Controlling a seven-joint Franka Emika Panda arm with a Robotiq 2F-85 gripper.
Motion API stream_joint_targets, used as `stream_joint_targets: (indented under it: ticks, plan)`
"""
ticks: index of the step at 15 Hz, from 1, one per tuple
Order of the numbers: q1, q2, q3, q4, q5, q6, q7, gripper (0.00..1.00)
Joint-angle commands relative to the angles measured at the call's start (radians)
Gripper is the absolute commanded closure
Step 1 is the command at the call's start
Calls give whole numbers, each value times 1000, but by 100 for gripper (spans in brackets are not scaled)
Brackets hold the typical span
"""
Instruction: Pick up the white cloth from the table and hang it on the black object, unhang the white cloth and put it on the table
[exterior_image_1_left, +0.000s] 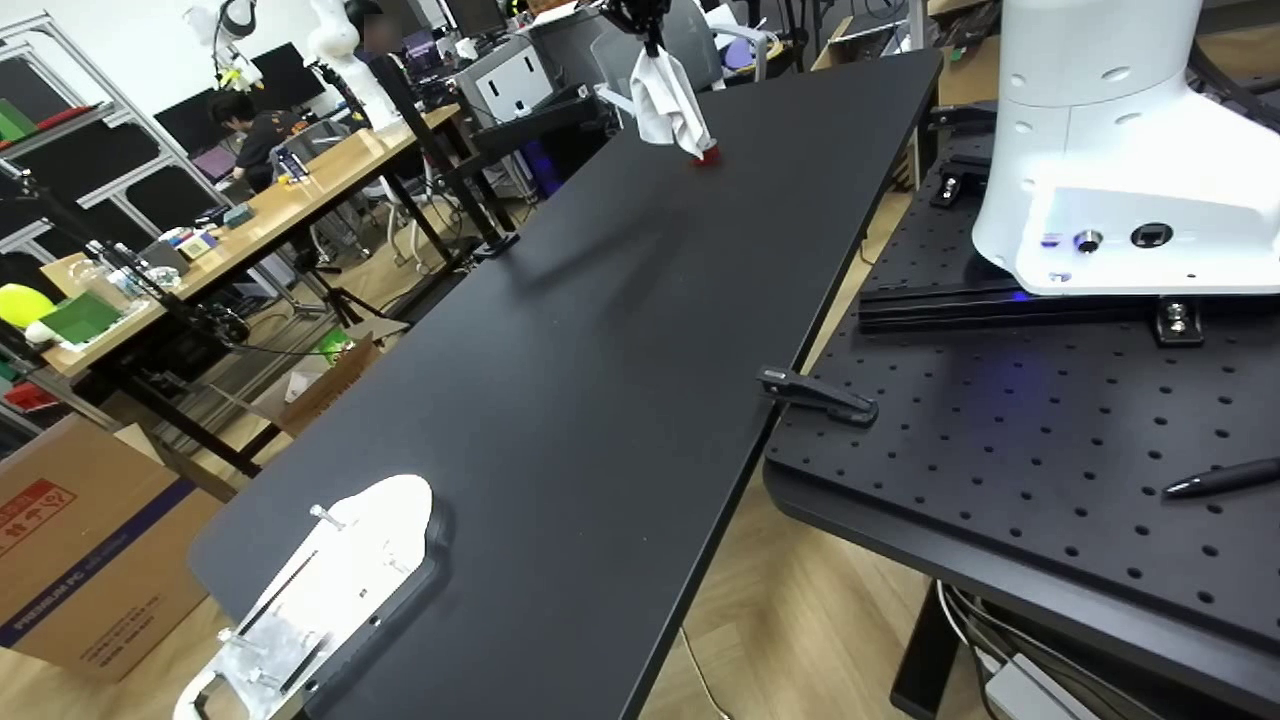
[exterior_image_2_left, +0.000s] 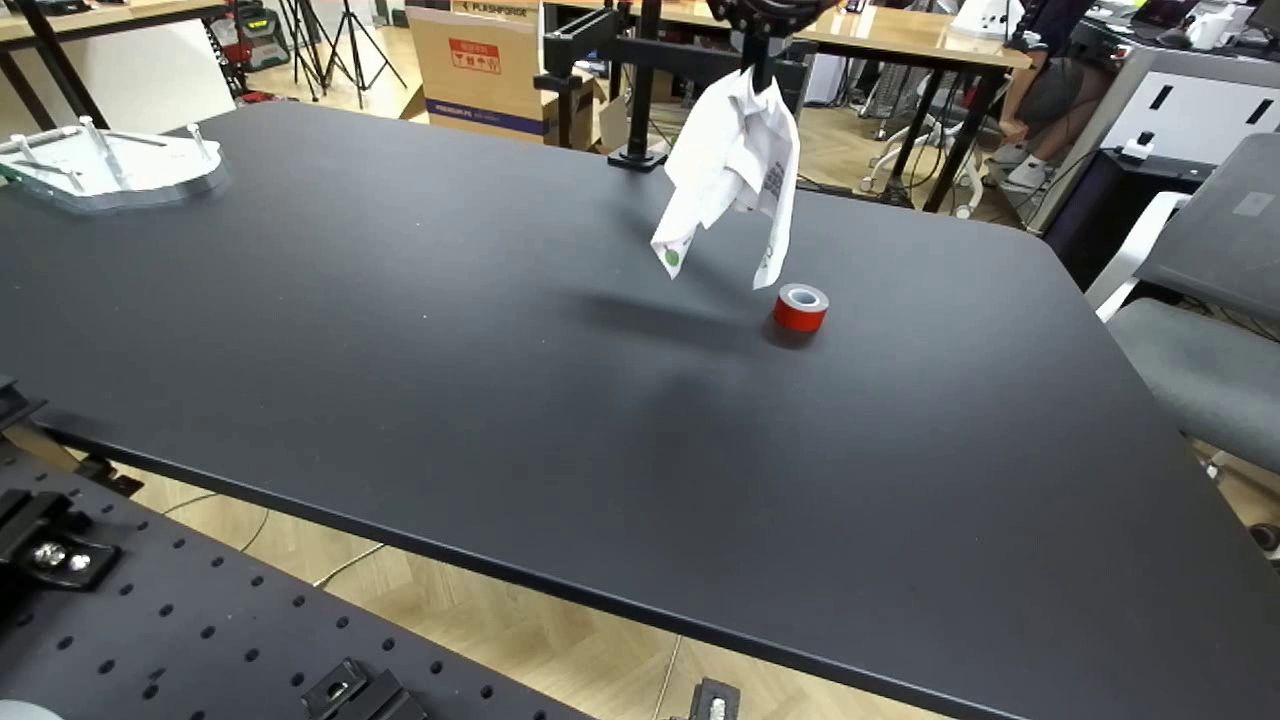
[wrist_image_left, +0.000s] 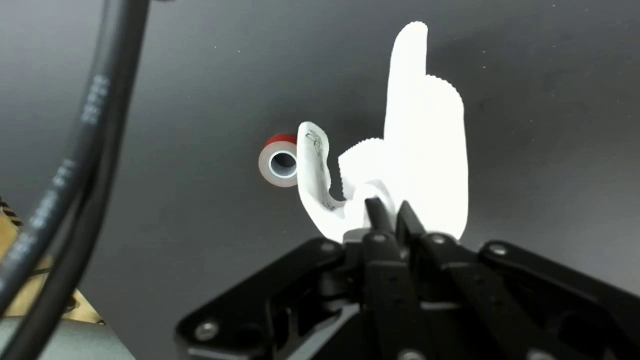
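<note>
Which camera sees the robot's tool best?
The wrist view does. There the tool is big and close, with both fingers plain to see against the white cloth. In both exterior views it looks small and dark, cut off by the top edge, with the cloth hanging below.

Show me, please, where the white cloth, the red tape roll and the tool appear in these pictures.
White cloth (exterior_image_2_left: 735, 160), in an exterior view: on its hanging folds.
Red tape roll (exterior_image_2_left: 800, 318), in an exterior view: on its red outer side.
Tool (wrist_image_left: 389, 205), in the wrist view: midway between its fingertips.
</note>
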Motion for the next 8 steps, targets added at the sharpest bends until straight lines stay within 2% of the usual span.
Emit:
stream_joint_targets:
  ticks: [1,8]
  plan:
    - [1,45,6,49,1,-27,0,58]
    - [23,10,35,35,56,-173,55,12]
